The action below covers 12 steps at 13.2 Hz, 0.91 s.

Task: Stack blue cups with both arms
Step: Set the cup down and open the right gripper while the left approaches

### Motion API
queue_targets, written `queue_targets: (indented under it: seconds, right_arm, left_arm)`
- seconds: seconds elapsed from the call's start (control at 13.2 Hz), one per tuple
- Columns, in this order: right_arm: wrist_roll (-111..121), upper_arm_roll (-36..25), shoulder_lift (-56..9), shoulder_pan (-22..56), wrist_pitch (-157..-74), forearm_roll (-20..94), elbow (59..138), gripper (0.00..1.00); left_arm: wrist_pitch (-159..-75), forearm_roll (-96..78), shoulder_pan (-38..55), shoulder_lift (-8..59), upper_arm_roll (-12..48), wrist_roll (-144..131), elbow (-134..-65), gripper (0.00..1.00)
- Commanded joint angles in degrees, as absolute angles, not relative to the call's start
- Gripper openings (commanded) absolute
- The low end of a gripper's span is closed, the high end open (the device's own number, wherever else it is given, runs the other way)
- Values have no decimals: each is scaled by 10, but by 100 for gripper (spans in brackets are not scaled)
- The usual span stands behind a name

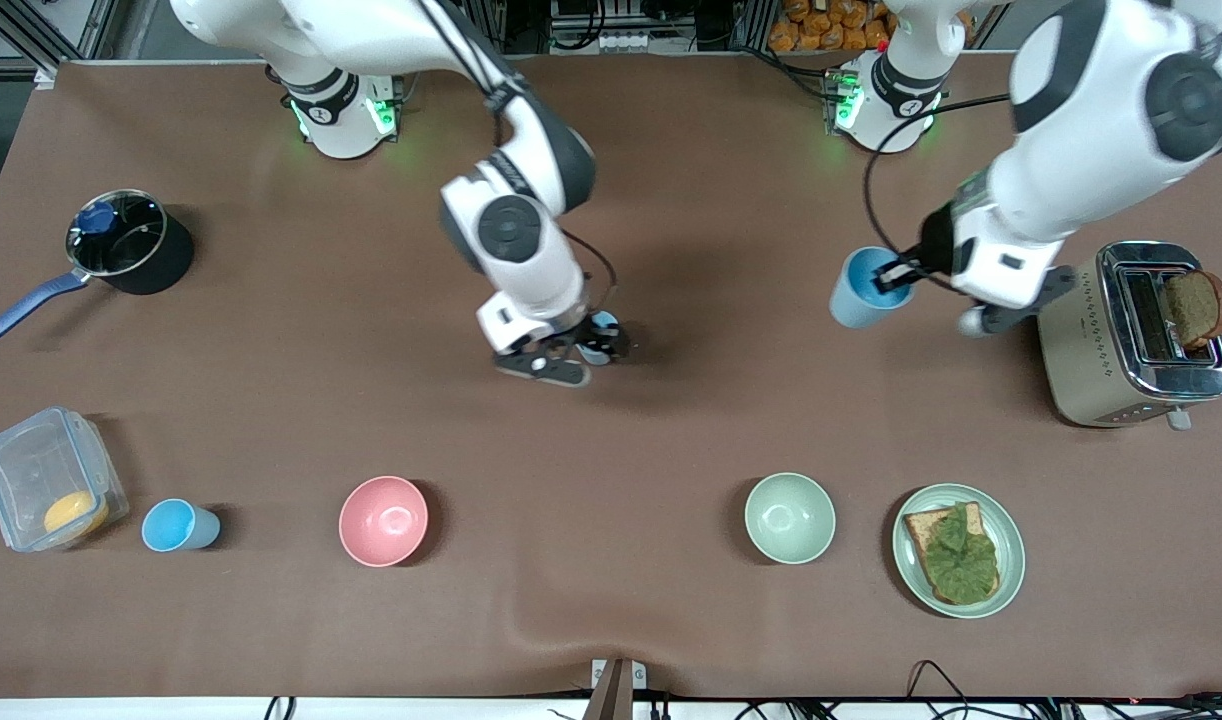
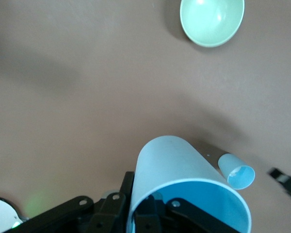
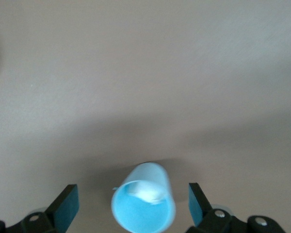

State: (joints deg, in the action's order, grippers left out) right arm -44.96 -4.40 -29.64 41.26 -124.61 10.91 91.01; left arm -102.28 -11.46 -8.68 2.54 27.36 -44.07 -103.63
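Below spread right claw [image 3: 131, 206] fingers, upright cup [image 3: 143, 204].

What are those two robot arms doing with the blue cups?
They are stacking blue cups. The left pincer is shut on the rim of one blue cup, held up over the table near the toaster. The right pincer is open above a second cup standing mid-table. A third cup waits beside the pink bowl.
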Motion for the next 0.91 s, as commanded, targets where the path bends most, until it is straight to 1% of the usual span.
queue_targets:
  seconds: [0.0, 0.15, 0.23, 0.38, 0.46, 0.53, 0.76, 0.84]
  right_arm:
    - [-352, -36, -244, 350, -1179, 112, 923, 100]
    - [-280, -36, -218, 306, -1136, 108, 923, 100]
    - [-248, -37, -203, 282, -1104, 107, 923, 100]
    - [-185, -42, -180, 235, -1062, 85, 923, 100]
    - [-153, -42, -167, 215, -1040, 54, 925, 100]
    - [-133, -42, -156, 201, -1017, 25, 925, 100]
    - [-94, -42, -127, 164, -984, 13, 927, 100]
    - [-70, -42, -115, 150, -974, 13, 927, 100]
  left_arm:
    - [-1051, -114, -71, 54, 299, -506, -1026, 0]
    - [-1074, -83, -31, 79, 301, -567, -1018, 0]
    - [-1081, -71, -11, 104, 301, -596, -1000, 0]
    - [-1082, -38, 26, 152, 301, -650, -964, 0]
    - [-1082, -30, 45, 175, 301, -674, -947, 0]
    - [-1082, -22, 61, 203, 301, -698, -915, 0]
    - [-1086, 31, 115, 281, 296, -765, -847, 0]
    - [-1089, 48, 130, 298, 295, -790, -831, 0]
